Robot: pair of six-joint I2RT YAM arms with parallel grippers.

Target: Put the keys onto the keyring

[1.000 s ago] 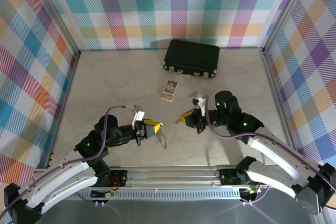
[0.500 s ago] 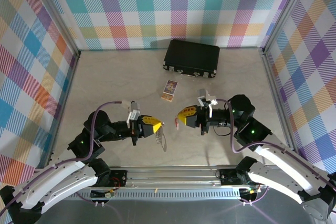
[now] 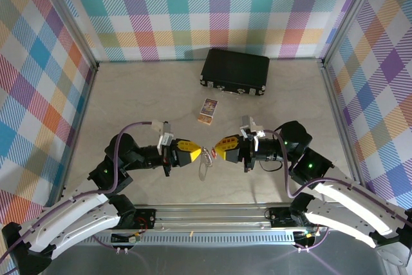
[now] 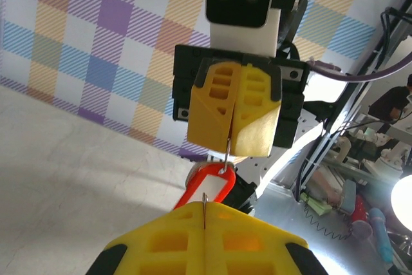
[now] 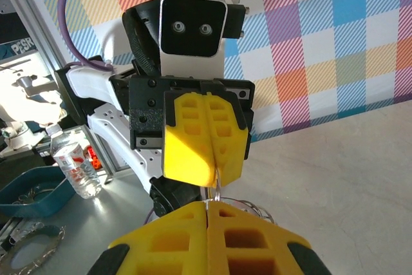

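Note:
The two grippers nearly meet tip to tip above the table's near middle. My left gripper (image 3: 197, 151) is shut on the keyring (image 3: 205, 162), a grey metal loop hanging below its yellow fingers. In the left wrist view a thin metal edge of the keyring (image 4: 205, 199) pokes out of that gripper (image 4: 205, 208). My right gripper (image 3: 219, 147) is shut on the keys (image 3: 213, 151). Facing the left wrist camera, the right gripper (image 4: 230, 151) pinches a small wire ring, and the red tag (image 4: 212, 185) dangles from it. The keyring's loop shows below my left gripper.
A black case (image 3: 235, 71) lies at the back of the table. A small printed card (image 3: 207, 111) lies in front of it. Plaid walls close in three sides, and an aluminium rail (image 3: 212, 214) runs along the near edge.
Both grippers have swung in toward each other, each with its load. The gap between their tips has narrowed, and the red tag now hangs close to the left gripper's tips.

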